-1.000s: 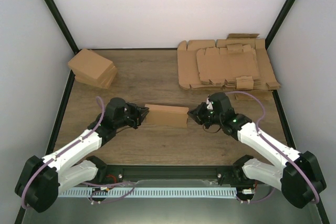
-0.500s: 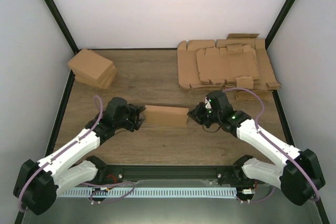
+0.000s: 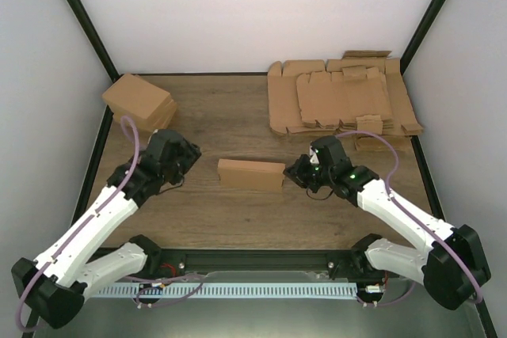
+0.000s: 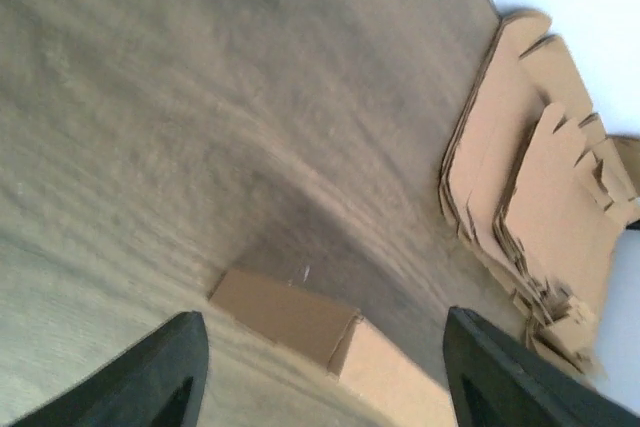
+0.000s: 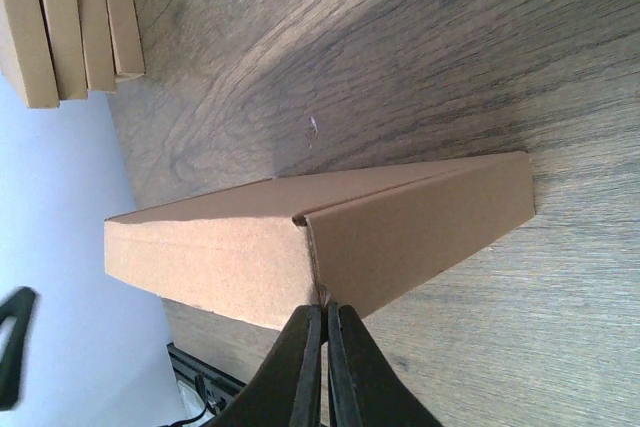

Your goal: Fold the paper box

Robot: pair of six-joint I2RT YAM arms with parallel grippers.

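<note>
Blur is softening the whole left wrist view, whose lower edge is cutting off the dark fingers (image 4: 165, 372) of the left gripper (image 4: 320, 317) and the near end of the paper box (image 3: 250, 174); from above, the right gripper's (image 5: 322, 322) tips are hiding under its own body, so only the wrist camera is showing them; whether anything thin is sitting between those tips is too fine to tell. The left gripper is hanging above the table (image 3: 238, 116) with its fingers spread wide, gripping nothing and touching nothing, the box standing beyond it and apart from it; the right gripper's fingers are pressing together, their tips touching the box's near edge at the seam where two faces are meeting. The box, folded into a closed oblong, is standing upright on a narrow side between the two grippers on the wood-grain tabletop. Farther back, a pile of compact brown cartons (image 3: 141, 103) is sitting at the left rear corner; a spread pile of flat cardboard sheets (image 3: 341, 100) is occupying the right rear; black frame posts (image 3: 75, 13) are rising against plain white walls.
</note>
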